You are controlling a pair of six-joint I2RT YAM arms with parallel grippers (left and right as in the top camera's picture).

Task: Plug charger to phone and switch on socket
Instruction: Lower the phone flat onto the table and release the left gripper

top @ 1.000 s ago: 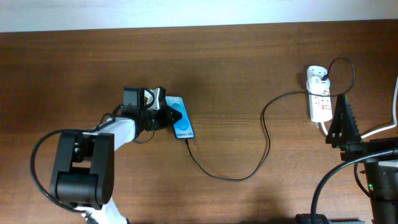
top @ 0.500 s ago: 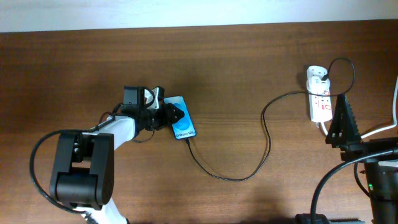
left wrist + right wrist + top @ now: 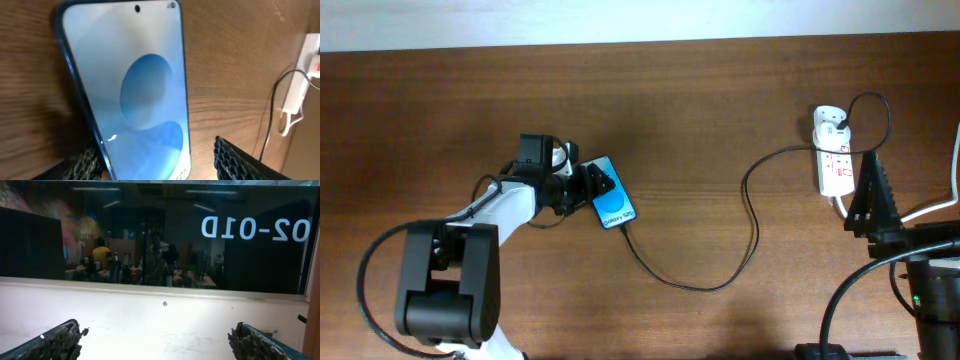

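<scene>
On brown wooden surface point(image 3: 700, 100), slim black-framed phone point(image 3: 611, 197) with bright blue screen lies flat, toward 9 o'clock in overhead view. Around it, left gripper point(image 3: 592, 188) is wide: one finger touches phone's edge, other stands apart. Long thin black charger cable point(image 3: 752, 225) runs from phone's 5 o'clock end to small white power strip point(image 3: 836, 170) at 3 o'clock. Just beside strip at 4 o'clock, right gripper point(image 3: 160, 340) is wide, holding nothing.

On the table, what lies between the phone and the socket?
Only the charger cable, looping over the bare wooden table from the phone toward the socket. Nothing else lies there. The overhead view shows it.
</scene>
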